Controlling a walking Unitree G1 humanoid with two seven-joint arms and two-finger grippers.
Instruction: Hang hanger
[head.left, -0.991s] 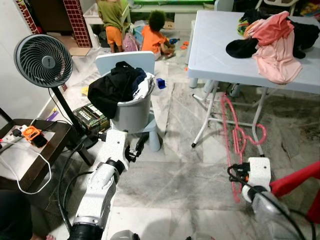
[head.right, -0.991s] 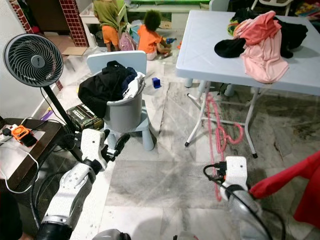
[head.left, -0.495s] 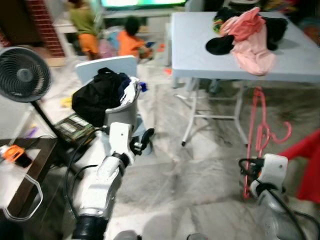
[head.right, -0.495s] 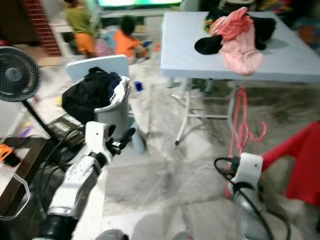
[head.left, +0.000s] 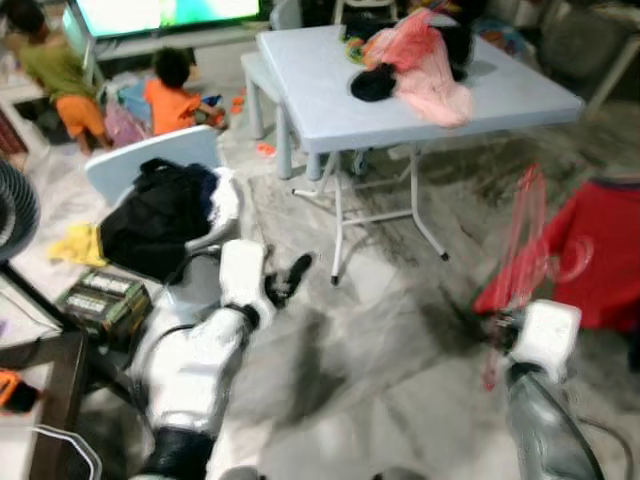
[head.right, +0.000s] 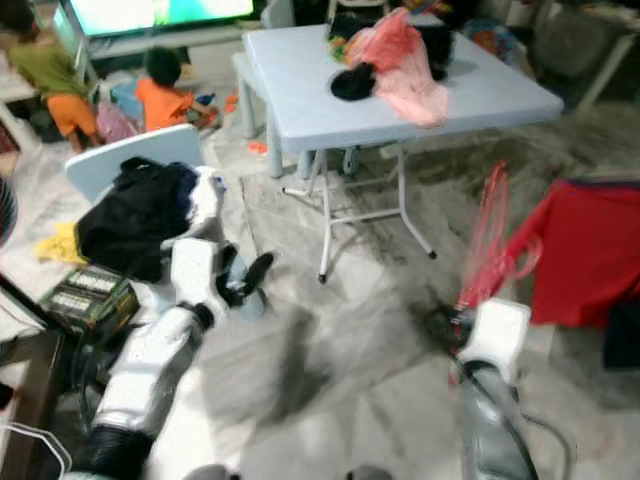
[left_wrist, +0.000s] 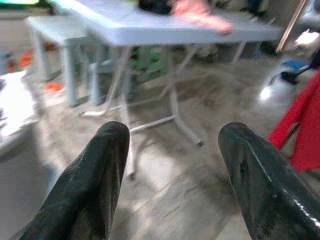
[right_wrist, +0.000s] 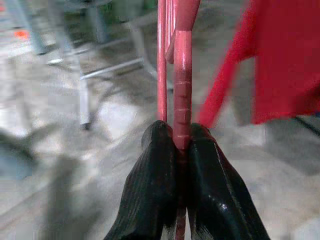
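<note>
We have swung to the right since a second ago, so the red garment (head.left: 590, 250) now sits near our right gripper (right_wrist: 180, 145), which stays clamped on the pink hanger (right_wrist: 181, 75), while the empty left gripper (left_wrist: 175, 165) stays wide, suggesting we near the hanging spot.

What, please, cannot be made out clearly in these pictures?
- Hanger: its hook is smeared by motion blur in both eye views.
- Right end effector: its fingers, shut on the hanger, hide the bar's lower end.
- Red garment: cut off by the frame edge.
</note>
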